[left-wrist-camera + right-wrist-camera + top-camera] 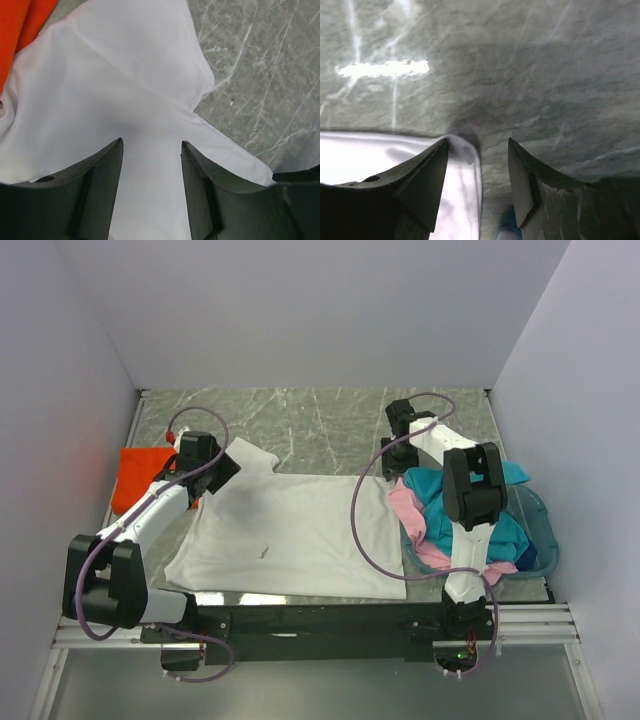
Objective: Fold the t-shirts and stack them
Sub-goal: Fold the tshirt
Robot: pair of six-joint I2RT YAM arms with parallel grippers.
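A white t-shirt lies spread flat in the middle of the table. My left gripper is open just above its far-left part near the sleeve; the wrist view shows white cloth between the open fingers. My right gripper is open over the shirt's far-right corner, one finger on each side of the edge. An orange t-shirt lies at the far left; it also shows in the left wrist view. Teal and pink shirts sit piled in the basket.
The translucent teal basket stands at the right edge, close behind my right arm. Grey marbled table shows behind the white shirt. White walls enclose the left, back and right sides.
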